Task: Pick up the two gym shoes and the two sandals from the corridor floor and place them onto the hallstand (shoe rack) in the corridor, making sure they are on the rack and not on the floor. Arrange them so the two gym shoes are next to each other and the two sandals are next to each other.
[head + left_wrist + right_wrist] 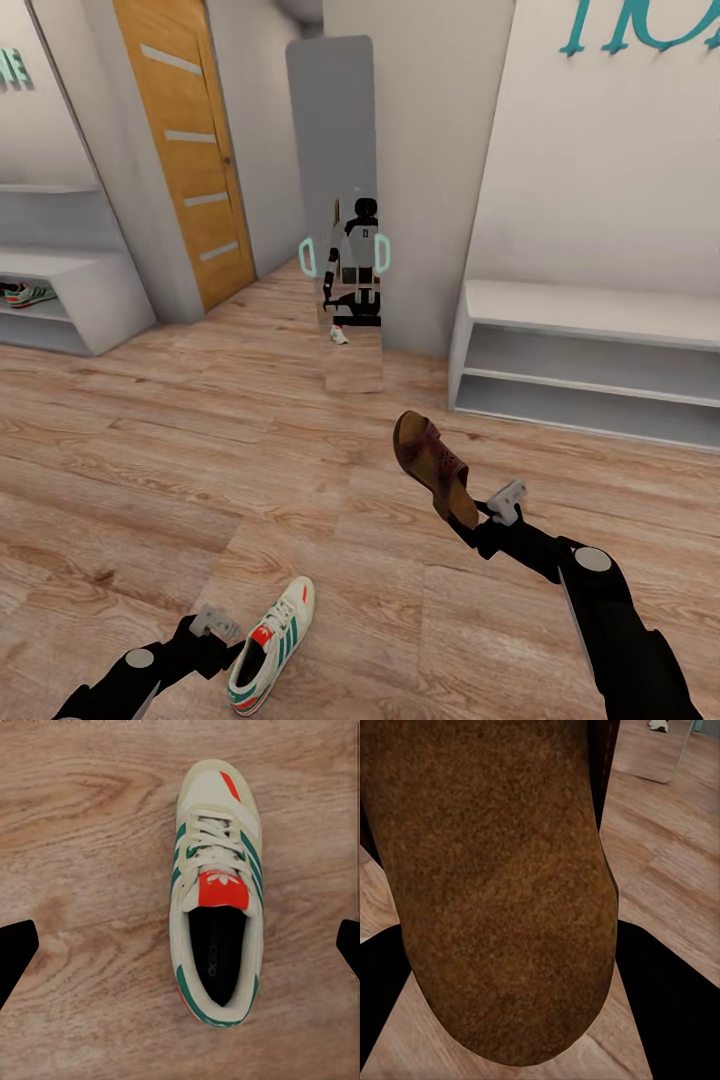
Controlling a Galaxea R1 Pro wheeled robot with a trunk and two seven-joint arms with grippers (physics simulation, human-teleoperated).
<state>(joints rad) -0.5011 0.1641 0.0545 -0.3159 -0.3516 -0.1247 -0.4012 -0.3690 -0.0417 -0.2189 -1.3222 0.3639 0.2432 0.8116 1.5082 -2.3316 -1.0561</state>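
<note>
**Sandal in right grip, gym shoe under left wrist**

Right gripper: fingers pinch the heel end of a brown sandal, held clear of the floor, toe tilted up and away from the robot. In the right wrist view the sandal's tan sole sits between the two dark fingers.

Left gripper: fingers spread wide, empty, with a gym shoe lying on the floor centred between them. In the head view that shoe lies just beside the gripper, toe pointing away from the robot.

Surroundings: a grey rack stands against the right wall, shelf slots open. A second grey unit at far left holds another gym shoe on its shelf. Mirror ahead reflects the robot.

Judgement: carry step for the sandal; none seen placed yet. Next move calls for closing the left gripper on the gym shoe on the floor while still holding the sandal.
</note>
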